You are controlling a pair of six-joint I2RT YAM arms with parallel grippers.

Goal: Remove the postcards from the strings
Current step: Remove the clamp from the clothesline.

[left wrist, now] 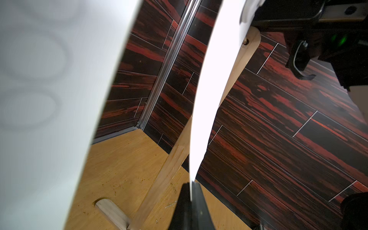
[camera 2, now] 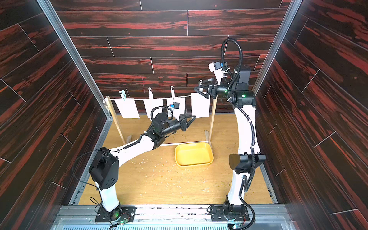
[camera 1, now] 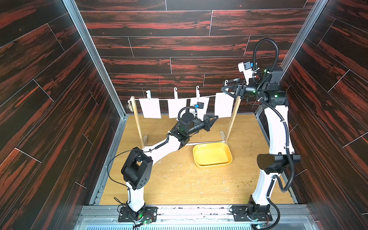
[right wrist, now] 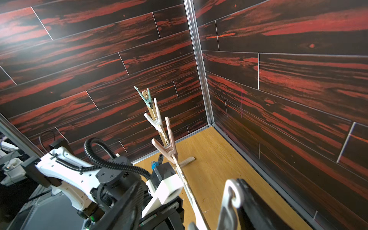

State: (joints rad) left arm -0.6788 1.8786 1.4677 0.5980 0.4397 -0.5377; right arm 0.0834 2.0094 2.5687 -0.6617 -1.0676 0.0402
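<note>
Four plain white paper postcards (camera 1: 150,107) hang by small pale clothespins from the thin whitish twine (camera 1: 163,99). It is strung between two light wooden uprights (camera 1: 137,119) at the far side of the wooden tabletop (camera 1: 179,185). None is off yet.

I am working the rightmost card (camera 1: 224,106). My left gripper (camera 1: 216,117) is clenched on its lower left corner; in the left wrist view the paper's edge runs down between the black fingers (left wrist: 182,211). My right gripper (camera 1: 227,86) sits at the top of that card, jaws spread either side of the white hooked clothespin (right wrist: 229,199). One finger lies against the peg, but the other is blurred and I cannot say it touches. I judge the peg is not yet squeezed open.

That is the danger. If my left arm pulls while the peg bites, the thin card may tear at the corner, or the twine may drag the light rack over. If the right jaws close off-centre, the peg may twist or slip out sideways, or they may catch the twine. A card let go carelessly could miss the yellow plastic tray (camera 1: 211,144) just near of the rack.
</note>
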